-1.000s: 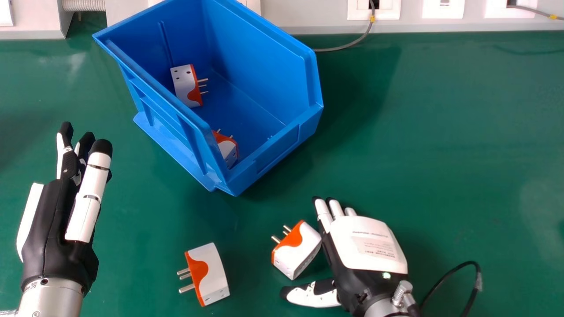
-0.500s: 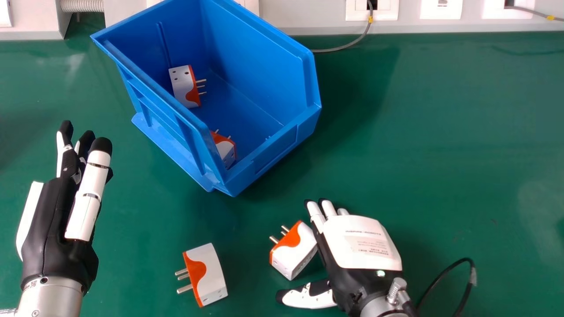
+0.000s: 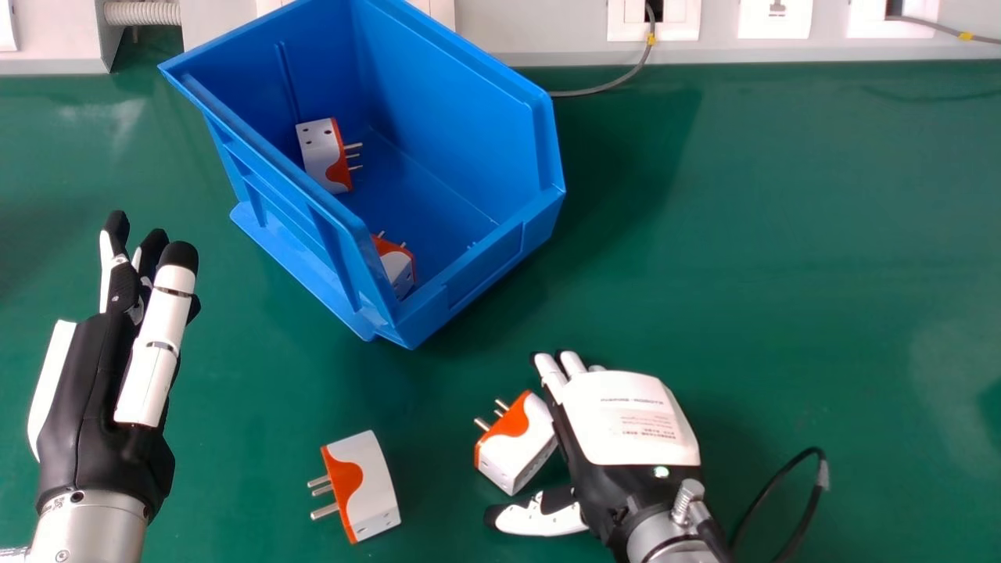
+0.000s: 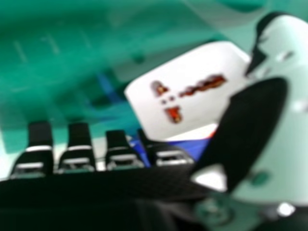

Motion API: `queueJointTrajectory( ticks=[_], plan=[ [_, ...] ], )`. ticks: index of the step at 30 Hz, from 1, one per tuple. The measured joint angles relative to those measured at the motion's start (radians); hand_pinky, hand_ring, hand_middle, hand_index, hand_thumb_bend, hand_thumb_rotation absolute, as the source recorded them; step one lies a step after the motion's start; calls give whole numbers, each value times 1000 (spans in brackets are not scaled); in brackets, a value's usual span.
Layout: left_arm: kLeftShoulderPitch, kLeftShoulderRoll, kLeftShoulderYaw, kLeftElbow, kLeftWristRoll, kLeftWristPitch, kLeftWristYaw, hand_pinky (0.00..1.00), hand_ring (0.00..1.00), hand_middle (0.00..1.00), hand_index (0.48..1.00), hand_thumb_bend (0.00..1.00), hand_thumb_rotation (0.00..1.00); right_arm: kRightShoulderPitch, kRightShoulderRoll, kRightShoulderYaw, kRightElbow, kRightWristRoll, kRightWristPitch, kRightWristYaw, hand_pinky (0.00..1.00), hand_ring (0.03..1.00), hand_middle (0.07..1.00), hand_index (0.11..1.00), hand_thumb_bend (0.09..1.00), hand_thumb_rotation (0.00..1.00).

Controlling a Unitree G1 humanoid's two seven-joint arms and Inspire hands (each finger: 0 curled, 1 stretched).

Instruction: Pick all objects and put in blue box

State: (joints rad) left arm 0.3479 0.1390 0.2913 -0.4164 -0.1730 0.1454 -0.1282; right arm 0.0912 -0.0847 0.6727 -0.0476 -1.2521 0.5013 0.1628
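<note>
The white and orange plastic plug adapter with metal pins (image 3: 516, 446) lies on the green table (image 3: 743, 274), between the thumb and fingers of the robot's right hand (image 3: 629, 422). Those fingers are extended, with no grip taken; contact cannot be confirmed. The left hand (image 3: 94, 383), at the head view's left, is open and holds nothing. A second adapter of the same type (image 3: 364, 485) lies nearby. Two more, (image 3: 321, 156) and (image 3: 397, 270), are inside the open blue plastic box (image 3: 504, 250).

Handling, as judged: light, rigid, not readily damaged, but smooth enough to slip or turn under a one-sided push. Recommended hold is across the white body, thumb opposing fingers, clear of the pins.

The right hand view records the socket face, with its dark and reddish openings, turned toward the palm; this face is seen at a slant in the head view. The head view records the pins, pointing away from the palm.
</note>
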Motion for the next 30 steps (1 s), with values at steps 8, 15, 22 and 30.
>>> queueJointTrajectory(
  ticks=[8, 15, 22, 30],
  plan=[
    [1, 0, 0, -4, 0, 2, 0, 952, 1000, 1000, 1000, 410, 813, -48, 5, 7, 51, 0, 9, 10, 848, 917, 953, 938, 529, 500],
    [2, 0, 0, -5, 0, 2, 1, 952, 1000, 1000, 1000, 418, 815, -62, 6, 18, 60, -2, 16, 18, 852, 919, 955, 939, 524, 489],
    [1, 0, 0, -5, 0, 2, 1, 951, 1000, 1000, 1000, 413, 816, -72, 5, 33, 62, -8, 28, 22, 853, 919, 955, 939, 524, 487],
    [1, 0, -2, -5, 1, 3, 1, 953, 1000, 1000, 1000, 410, 818, -78, 5, 36, 62, -8, 30, 29, 851, 918, 956, 936, 524, 483]
  ],
)
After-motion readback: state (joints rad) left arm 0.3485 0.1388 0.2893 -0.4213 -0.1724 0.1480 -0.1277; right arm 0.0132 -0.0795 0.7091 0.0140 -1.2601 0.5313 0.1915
